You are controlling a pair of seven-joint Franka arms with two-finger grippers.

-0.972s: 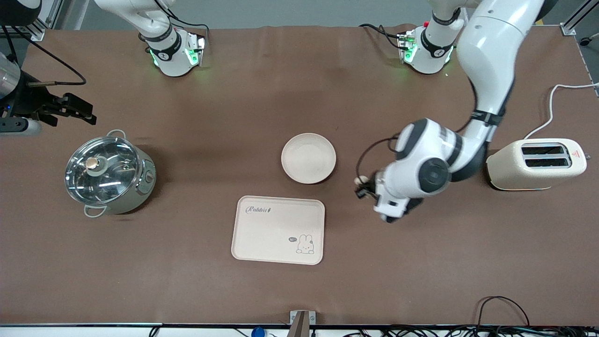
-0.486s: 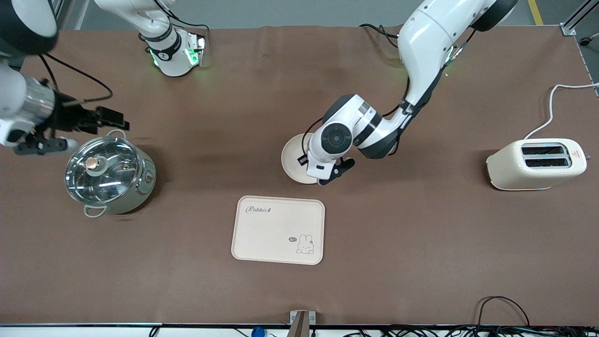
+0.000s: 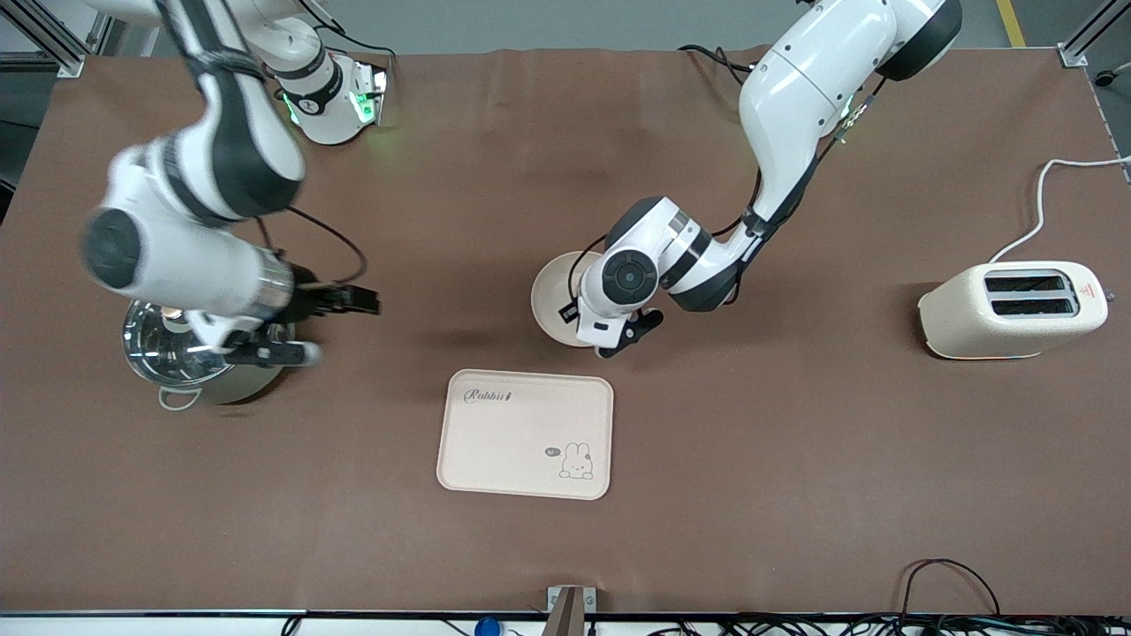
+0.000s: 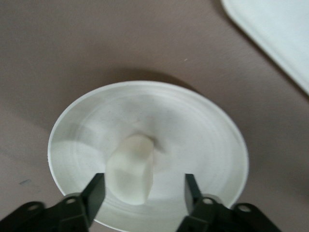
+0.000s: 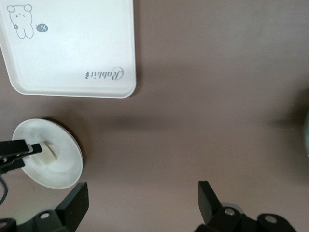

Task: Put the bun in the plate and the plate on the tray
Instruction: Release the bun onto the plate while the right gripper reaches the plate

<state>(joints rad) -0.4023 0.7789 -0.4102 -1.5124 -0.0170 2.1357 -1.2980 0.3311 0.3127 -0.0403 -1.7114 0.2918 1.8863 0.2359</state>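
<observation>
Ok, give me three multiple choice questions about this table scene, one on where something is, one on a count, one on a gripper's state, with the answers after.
1. Where is the bun?
A. on the tray
B. in the plate
C. in the toaster

2. How many slots show in the top of the toaster?
A. one
B. two
C. four

3. How is the left gripper?
A. open over the plate
B. shut on the tray
C. shut on the pot lid

Answers:
1 B, the bun lies in the plate, not on the tray.
2 B, two dark slots show.
3 A, its fingers stand apart on either side of the bun.
</observation>
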